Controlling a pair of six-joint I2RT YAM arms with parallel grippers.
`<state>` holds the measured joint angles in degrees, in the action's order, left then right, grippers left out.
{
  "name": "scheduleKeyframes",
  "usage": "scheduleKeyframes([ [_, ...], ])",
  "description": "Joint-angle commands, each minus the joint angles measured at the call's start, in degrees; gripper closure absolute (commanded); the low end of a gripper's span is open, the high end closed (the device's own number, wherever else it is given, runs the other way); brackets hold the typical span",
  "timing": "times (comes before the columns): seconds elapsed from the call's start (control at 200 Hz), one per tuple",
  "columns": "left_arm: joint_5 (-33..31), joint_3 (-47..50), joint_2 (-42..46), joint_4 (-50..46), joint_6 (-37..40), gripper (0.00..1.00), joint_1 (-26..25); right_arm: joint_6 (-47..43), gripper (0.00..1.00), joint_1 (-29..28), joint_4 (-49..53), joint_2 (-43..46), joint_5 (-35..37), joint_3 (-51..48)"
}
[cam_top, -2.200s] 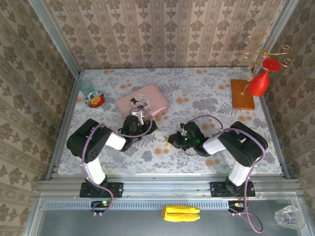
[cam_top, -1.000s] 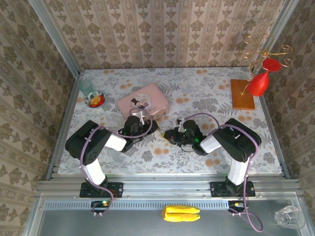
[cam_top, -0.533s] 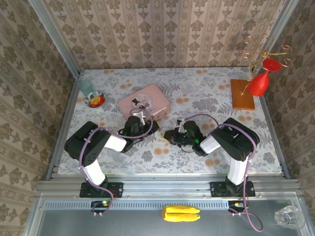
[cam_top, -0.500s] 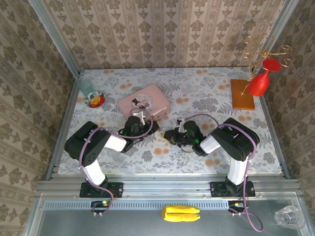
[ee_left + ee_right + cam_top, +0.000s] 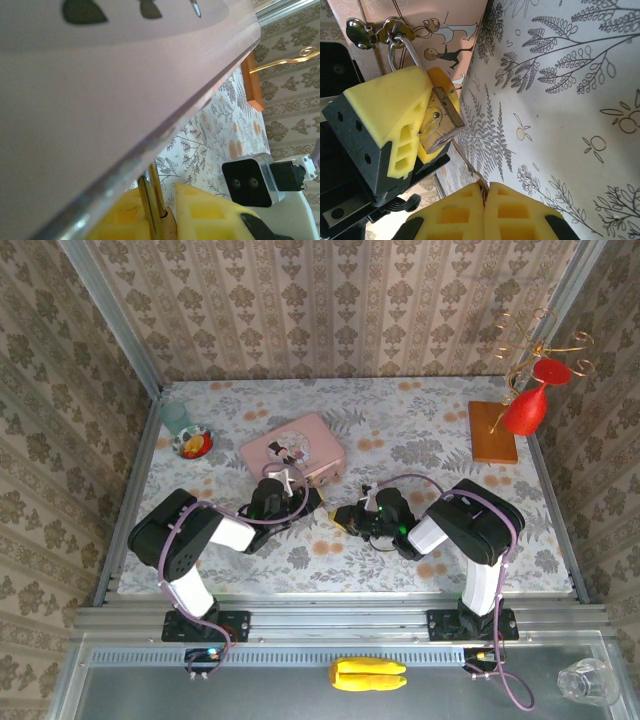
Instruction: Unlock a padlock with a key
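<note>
Right wrist view: the padlock (image 5: 440,122) is seen hanging by its shackle (image 5: 407,50) from the hasp (image 5: 385,27) on the side of the pink tin (image 5: 420,15), and its brass body is pinched between the yellow pads of the left gripper (image 5: 426,117). The pads of the right gripper (image 5: 484,200) are pressed together just below it. A thin metal strip runs from their seam toward the padlock's lower corner; it is judged to be the key (image 5: 467,165), and whether its tip is seated in the keyway cannot be told.

Several faults can be expected from here. If the blade is pushed off line, it may be skated across the brass face instead of being entered. When a twist is applied, so thin a key may be pivoted inside the soft pads, and the turn lost. The padlock may also be rotated in the left grip, or the loose tin dragged over the table by the hasp
</note>
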<state>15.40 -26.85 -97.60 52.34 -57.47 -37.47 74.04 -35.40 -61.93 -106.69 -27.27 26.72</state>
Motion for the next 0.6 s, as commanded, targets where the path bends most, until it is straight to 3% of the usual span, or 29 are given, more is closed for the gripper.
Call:
scheduleKeyframes([
  [0.0, 1.0, -0.2, 2.6, 8.8, -3.2, 1.0, 0.0, 1.0, 1.0, 0.2, -2.9, -0.4, -1.2, -0.7],
  [0.595, 3.2, -1.1, 1.2, 12.1, -4.1, 1.0, 0.0, 6.2, 1.0, 0.6, -7.9, -2.6, -2.8, -0.5],
])
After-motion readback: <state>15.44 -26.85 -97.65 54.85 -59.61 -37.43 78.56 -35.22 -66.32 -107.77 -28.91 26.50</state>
